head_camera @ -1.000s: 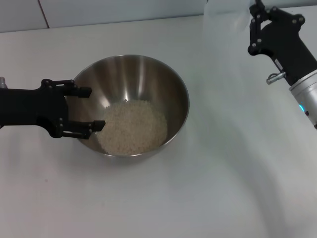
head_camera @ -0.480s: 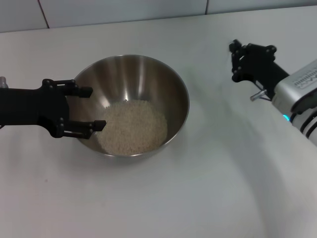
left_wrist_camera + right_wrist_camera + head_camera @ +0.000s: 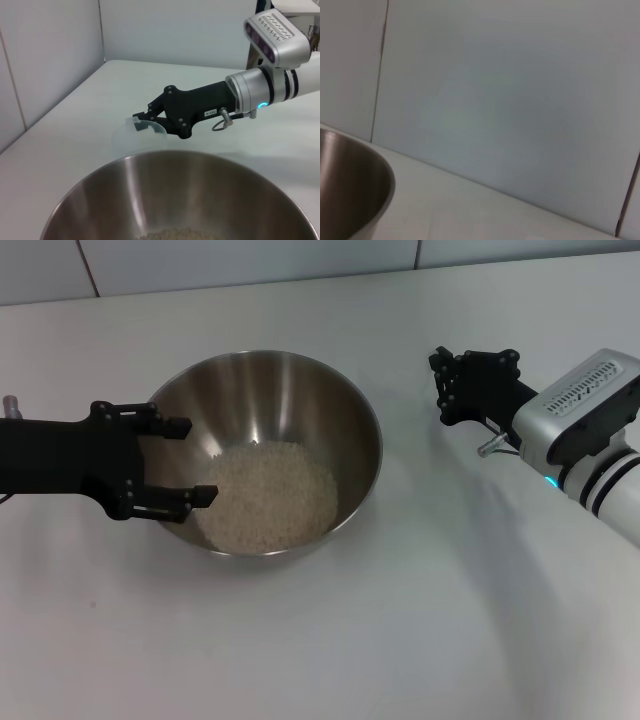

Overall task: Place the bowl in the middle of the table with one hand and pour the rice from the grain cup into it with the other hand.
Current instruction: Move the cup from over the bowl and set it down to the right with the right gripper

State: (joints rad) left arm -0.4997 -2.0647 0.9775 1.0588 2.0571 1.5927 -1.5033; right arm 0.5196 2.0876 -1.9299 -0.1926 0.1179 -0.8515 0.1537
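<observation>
1. The bowl (image 3: 265, 450) sits on the white table (image 3: 330, 640), near its middle and a little toward the robot's left.
2. The rice (image 3: 265, 495) lies in a loose pale heap on the bowl's floor, banked toward the near wall.
3. The left gripper (image 3: 172, 463) is at the bowl's left rim, coming in level from the left. Its jaws are spread wide. One finger (image 3: 180, 500) reaches over the rim above the edge of the rice, and the other lies by the rim farther back. Neither visibly clamps the steel.
4. In the left wrist view the bowl's (image 3: 185, 195) brushed inside fills the lower part, with a sliver of rice (image 3: 175, 234) at the very bottom.
5. The cup (image 3: 135, 136) shows only in that left wrist view, clear and faint, standing upright beyond the bowl's far rim.
6. The right gripper (image 3: 142, 116) holds the cup, its black fingers closed around the rim. In the head view this gripper (image 3: 455, 385) is to the right of the bowl and apart from it, above the table, and the cup cannot be made out there.
7. The right wrist view shows only the bowl's (image 3: 350, 185) edge, the table (image 3: 470, 210) and a pale wall (image 3: 510, 100) behind.
</observation>
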